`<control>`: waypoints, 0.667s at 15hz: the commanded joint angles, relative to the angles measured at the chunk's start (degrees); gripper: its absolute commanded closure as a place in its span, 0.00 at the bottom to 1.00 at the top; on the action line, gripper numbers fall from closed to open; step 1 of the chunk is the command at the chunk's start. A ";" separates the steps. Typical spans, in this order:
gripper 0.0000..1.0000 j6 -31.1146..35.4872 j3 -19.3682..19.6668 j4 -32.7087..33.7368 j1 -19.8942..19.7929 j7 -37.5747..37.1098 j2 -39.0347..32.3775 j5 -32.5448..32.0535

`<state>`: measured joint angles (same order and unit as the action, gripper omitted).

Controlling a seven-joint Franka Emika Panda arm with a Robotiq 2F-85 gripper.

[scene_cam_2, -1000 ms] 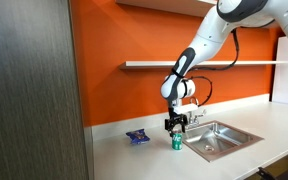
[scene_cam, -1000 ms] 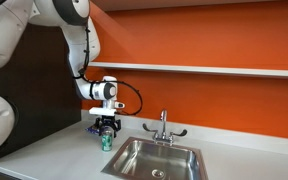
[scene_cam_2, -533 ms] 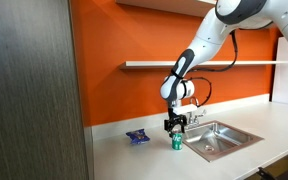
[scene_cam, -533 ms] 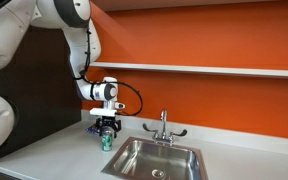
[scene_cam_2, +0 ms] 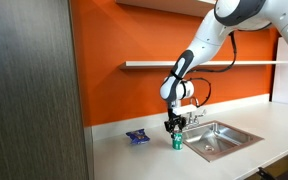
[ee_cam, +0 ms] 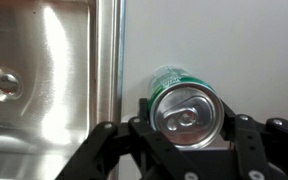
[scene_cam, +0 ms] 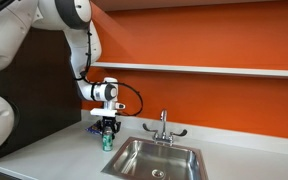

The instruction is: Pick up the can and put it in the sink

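The green can [scene_cam: 107, 143] [scene_cam_2: 177, 144] stands upright on the white counter, just beside the sink [scene_cam: 134, 147] [scene_cam_2: 224, 137]. My gripper [scene_cam: 107, 137] [scene_cam_2: 176, 137] comes straight down over it. In the wrist view the can's [ee_cam: 187, 108] silver top fills the space between the black fingers [ee_cam: 144, 112], which are still closing, so the gripper [ee_cam: 189, 118] is not yet shut on the can. The steel basin [ee_cam: 44, 80] with its drain lies left of the can there.
A chrome faucet [scene_cam: 164, 124] with two lever handles rises behind the basin. A flat blue-purple packet [scene_cam_2: 137, 136] lies on the counter on the can's far side from the sink. A white shelf [scene_cam: 204, 69] runs along the orange wall above.
The jaws have begun to close around the can's sides. The arm has come down a little and the can stays where it was.
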<state>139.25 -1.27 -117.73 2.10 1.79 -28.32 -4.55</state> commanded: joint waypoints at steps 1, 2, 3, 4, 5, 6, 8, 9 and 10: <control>0.62 -1.03 0.01 1.90 -0.34 0.23 -1.06 0.71; 0.62 -1.08 0.08 1.97 -0.33 0.07 -1.07 0.75; 0.62 -1.28 0.27 1.92 -0.25 -0.31 -0.76 0.69; 0.62 -1.36 0.46 1.73 -0.18 -0.64 -0.27 0.59; 0.62 -1.51 0.41 1.23 -0.29 -0.53 0.64 0.77; 0.62 -1.47 0.66 0.86 -0.15 -0.96 1.18 0.62; 0.62 -1.84 0.79 0.14 -0.10 -1.18 2.49 0.64; 0.62 -1.90 0.92 -0.27 0.02 -1.41 3.21 0.49; 0.62 -1.90 1.04 -0.71 0.12 -1.70 4.07 0.38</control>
<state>139.16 -0.44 -117.07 2.09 1.34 -28.06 -4.47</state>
